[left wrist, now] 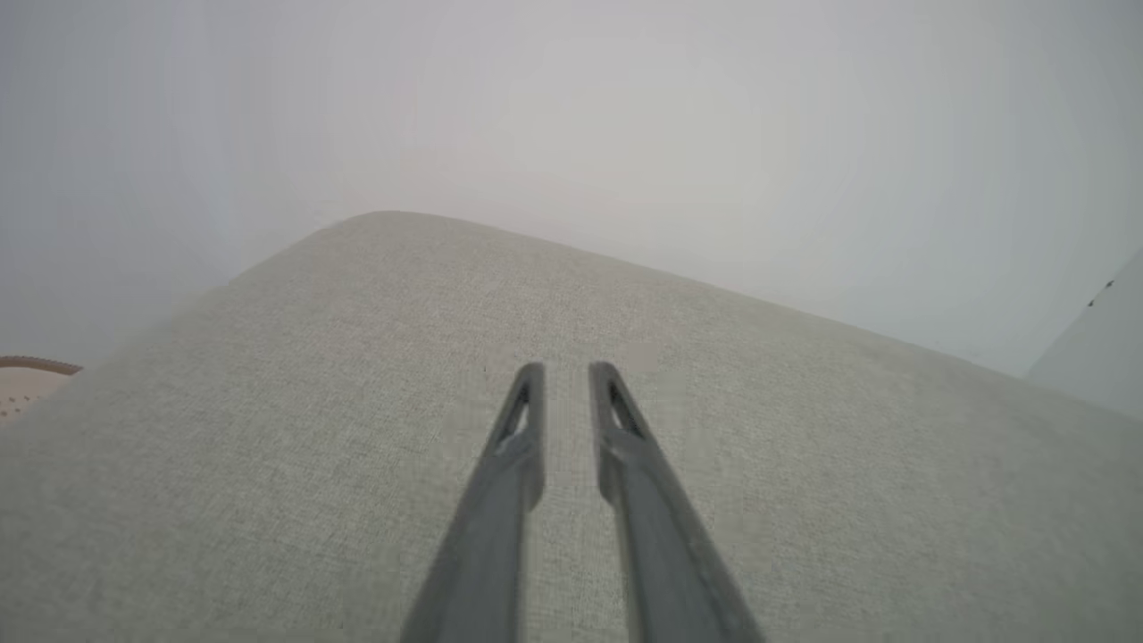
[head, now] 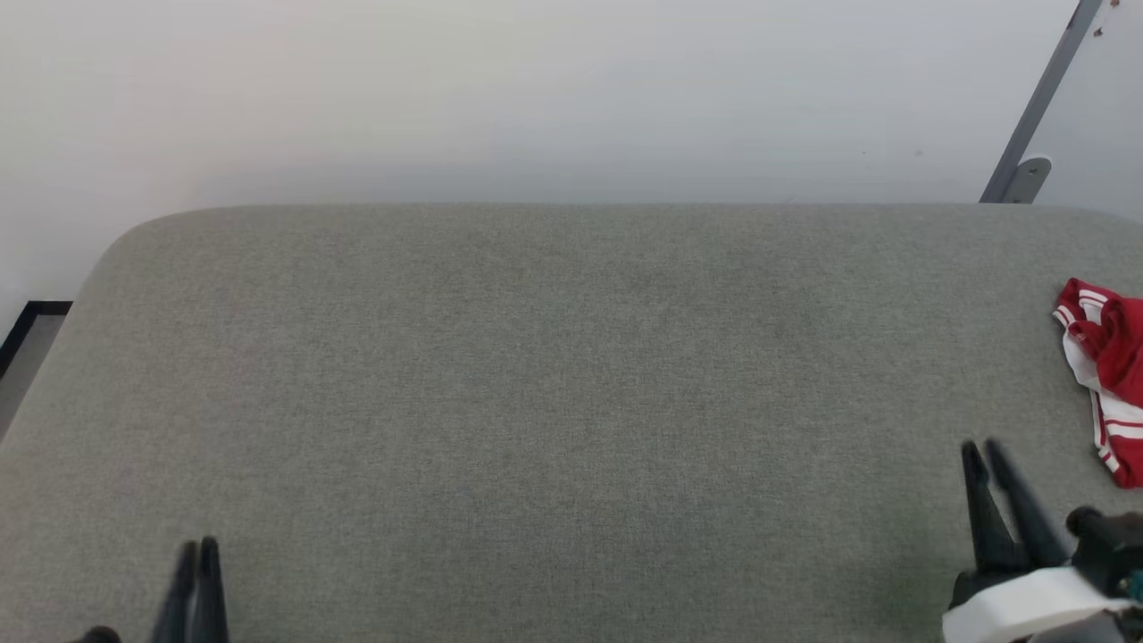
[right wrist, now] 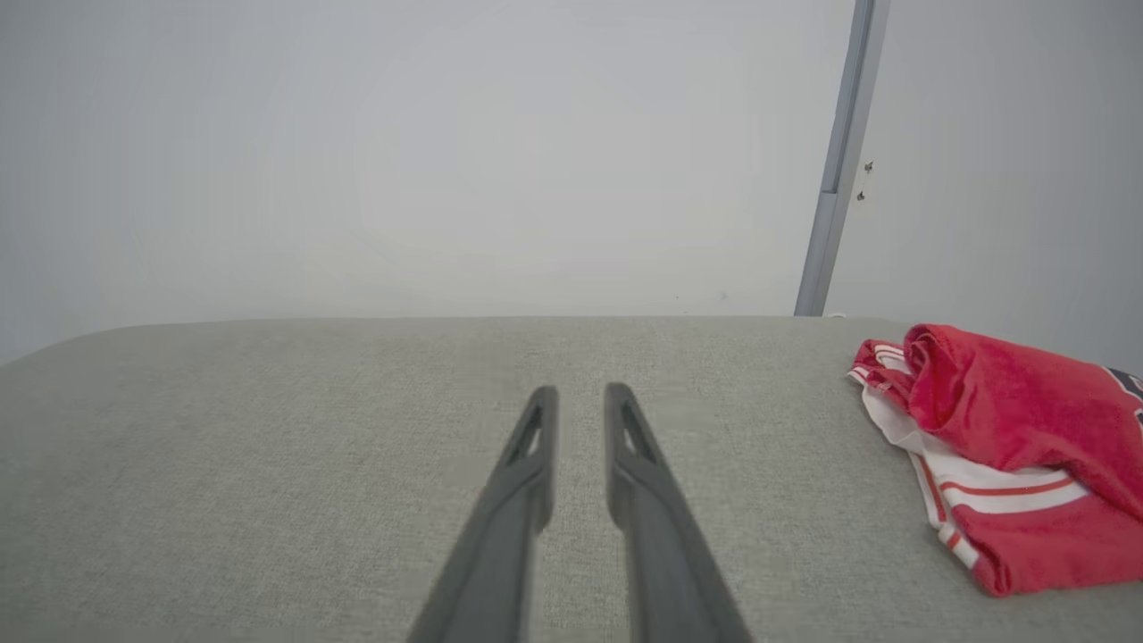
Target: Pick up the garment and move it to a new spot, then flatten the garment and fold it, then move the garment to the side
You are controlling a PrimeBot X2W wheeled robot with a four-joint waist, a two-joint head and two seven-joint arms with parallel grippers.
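Cut off and unclear:
- The garment [head: 1107, 357] runs past the right border of the head view. In the right wrist view its far side is lost the same way, so we cannot see its full outline.
- A dark patch sits at the garment's cut edge in the right wrist view. It is too little for us to read.
- The left gripper [head: 198, 543] shows in the head view as fingertips only, with the rest below the border.
- The right gripper [head: 980, 445] shows its fingers and a pale wrist band [head: 1027, 607]. The arm behind is out of frame.
- A tan shape [left wrist: 27, 384] lies far left of the left gripper's fingers. It is clipped and we cannot name it.

Garment:
- It is a red shirt, bunched and crumpled rather than flat.
- A white sleeve with red stripes is folded out toward the right gripper, and striped trim shows at the far end.
- It lies on the grey fabric surface [head: 536, 357], off to the right of the right gripper and a little beyond its fingertips, not touching them.
- It is well apart from the left gripper, across the whole surface.

Grippers:
- On each gripper we see the two fingers a narrow gap apart with nothing between them.
- Both hang over bare cloth.

A grey metal strip [right wrist: 835, 179] climbs the wall beyond the right gripper, to its right.
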